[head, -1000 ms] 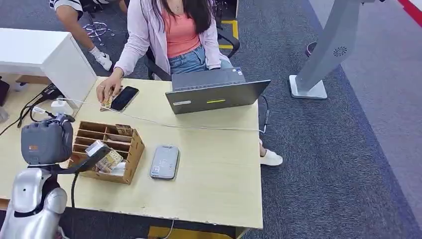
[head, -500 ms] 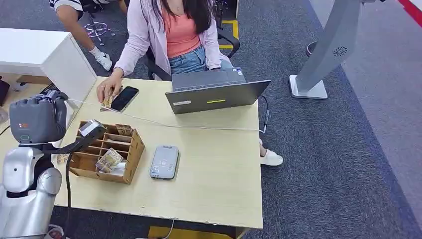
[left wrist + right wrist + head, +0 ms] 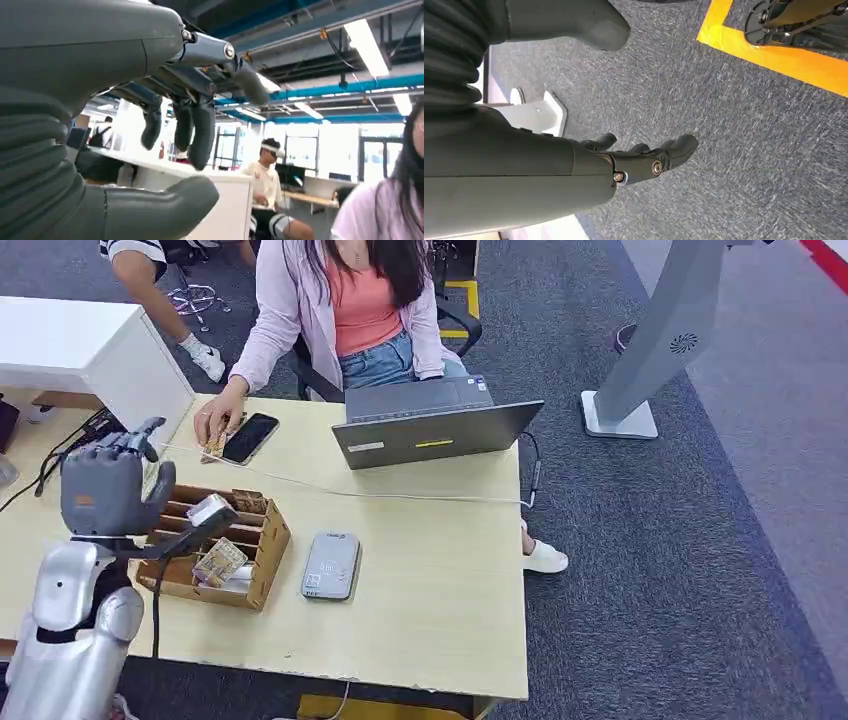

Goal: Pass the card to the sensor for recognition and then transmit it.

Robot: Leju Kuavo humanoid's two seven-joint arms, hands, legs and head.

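Note:
A wooden card organizer (image 3: 268, 543) stands on the left part of the pale table (image 3: 430, 620), with patterned cards (image 3: 220, 562) lying in its near slots. To its right lies the flat grey sensor (image 3: 331, 565). My left hand (image 3: 110, 490) is raised above the box's left end, fingers half curled toward the thumb. In the left wrist view that hand (image 3: 190, 125) holds nothing. My right hand (image 3: 644, 160) hangs over the grey carpet with its fingers loosely extended and empty.
A person in a pink jacket sits across the table, one hand (image 3: 215, 420) resting by a black phone (image 3: 250, 437) and a small card. An open laptop (image 3: 430, 430) stands at the far edge. A white cable (image 3: 380, 493) crosses the table. A white cabinet (image 3: 100, 350) is at far left.
My left hand swung up and left away from the box, then came back right above its left end, now showing half-curled fingers. Cards, sensor and person stayed put.

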